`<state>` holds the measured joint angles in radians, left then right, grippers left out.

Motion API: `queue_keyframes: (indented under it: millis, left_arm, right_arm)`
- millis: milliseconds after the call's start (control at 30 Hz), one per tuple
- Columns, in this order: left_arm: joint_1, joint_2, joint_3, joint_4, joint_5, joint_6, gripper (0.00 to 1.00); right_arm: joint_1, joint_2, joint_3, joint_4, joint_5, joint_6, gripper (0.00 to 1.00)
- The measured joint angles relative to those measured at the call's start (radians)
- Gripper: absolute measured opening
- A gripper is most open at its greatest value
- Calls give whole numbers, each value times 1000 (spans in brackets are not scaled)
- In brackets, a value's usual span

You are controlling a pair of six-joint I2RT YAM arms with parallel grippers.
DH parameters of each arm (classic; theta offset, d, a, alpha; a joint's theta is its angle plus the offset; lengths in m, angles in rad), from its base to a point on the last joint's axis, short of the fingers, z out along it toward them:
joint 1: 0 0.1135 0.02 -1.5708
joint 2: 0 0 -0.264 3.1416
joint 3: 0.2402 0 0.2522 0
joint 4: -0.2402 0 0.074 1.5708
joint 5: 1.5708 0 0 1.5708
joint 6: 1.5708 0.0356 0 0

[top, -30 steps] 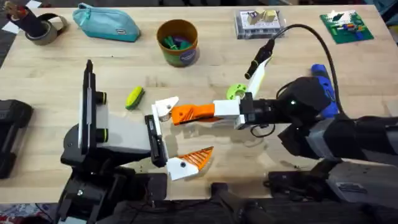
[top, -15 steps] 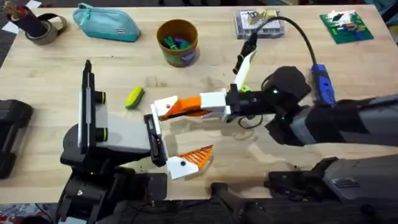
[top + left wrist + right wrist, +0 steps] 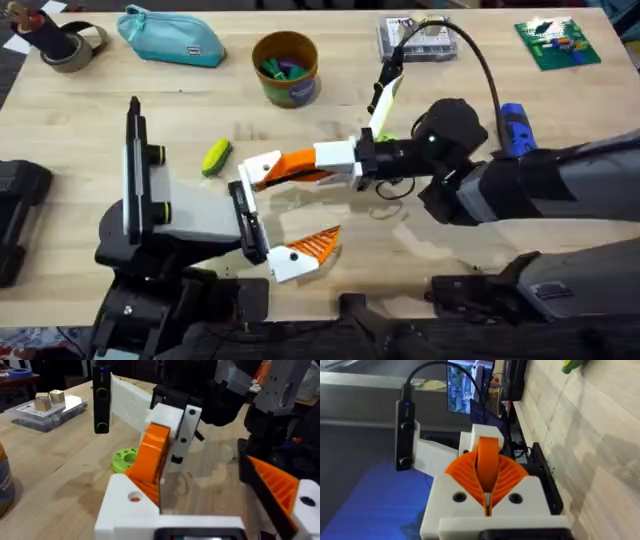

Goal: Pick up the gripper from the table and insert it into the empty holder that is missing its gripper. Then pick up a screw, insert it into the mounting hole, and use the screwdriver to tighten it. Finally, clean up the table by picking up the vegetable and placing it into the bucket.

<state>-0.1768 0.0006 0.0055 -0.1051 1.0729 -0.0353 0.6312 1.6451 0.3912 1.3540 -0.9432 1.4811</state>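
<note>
My right gripper (image 3: 318, 166) is shut on the gripper, an orange ribbed finger (image 3: 290, 172), and holds its tip against the white holder (image 3: 262, 170) on the left arm. The left wrist view shows the orange finger (image 3: 152, 455) meeting the holder (image 3: 122, 515), just past the mounting hole (image 3: 134, 496). My left gripper (image 3: 285, 212) stands open, its one orange finger (image 3: 315, 245) on the near side. The blue screwdriver (image 3: 513, 130) lies behind the right arm. The yellow-green vegetable (image 3: 215, 156) lies left of the holder, and the bucket (image 3: 286, 67) stands farther back. The screw is out of view.
A teal pouch (image 3: 172, 38) and tape rolls (image 3: 60, 42) sit at the back left. At the back right are a clear box (image 3: 418, 35) and a green board (image 3: 556, 42). A lime-green disc (image 3: 125, 459) lies under the right arm.
My right arm has moved left with the orange finger, bringing its tip up to the holder. The left arm has shifted slightly to the left.
</note>
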Motion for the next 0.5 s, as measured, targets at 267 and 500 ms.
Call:
queue_keyframes:
  millis: [267, 500]
  left_arm:
    - [0, 0, 0, 0, 0, 0, 989]
    - [0, 0, 0, 0, 0, 0, 989]
  right_arm:
    - [1, 0, 1, 0, 0, 0, 23]
    - [1, 0, 1, 0, 0, 1, 11]
